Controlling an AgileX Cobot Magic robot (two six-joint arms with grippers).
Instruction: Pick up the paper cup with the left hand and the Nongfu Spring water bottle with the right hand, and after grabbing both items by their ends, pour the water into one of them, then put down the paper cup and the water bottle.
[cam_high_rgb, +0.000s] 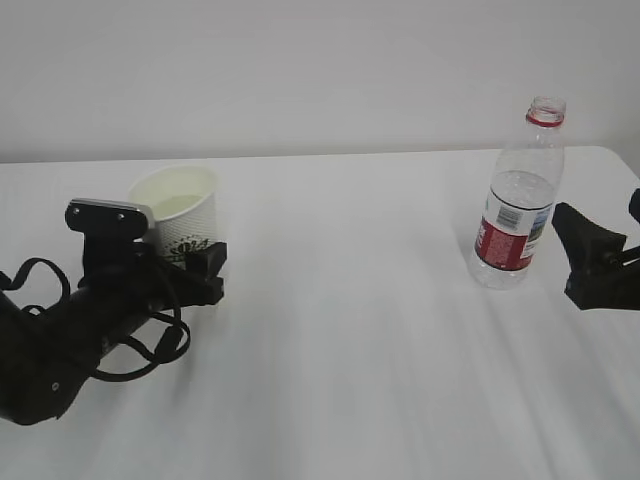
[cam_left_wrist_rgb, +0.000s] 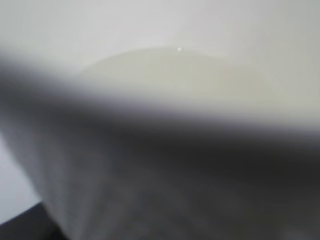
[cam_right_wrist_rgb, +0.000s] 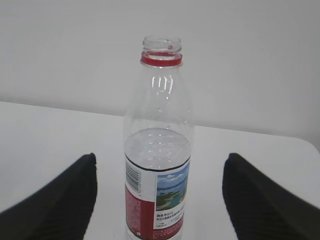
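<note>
1. Exterior view: the left gripper (cam_high_rgb: 195, 262) on the table's (cam_high_rgb: 350, 350) left grasps the paper cup (cam_high_rgb: 180, 212), which holds water (cam_high_rgb: 180, 205).
2. Far right, the water bottle (cam_high_rgb: 518, 200) stands upright in front of the right gripper's (cam_right_wrist_rgb: 159, 200) spread jaws, untouched.

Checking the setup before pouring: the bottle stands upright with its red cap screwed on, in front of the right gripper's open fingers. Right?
Not quite. The Nongfu Spring water bottle has no cap: the right wrist view shows its mouth open above the red neck ring. It does stand upright in front of the open fingers of the right gripper.
</note>
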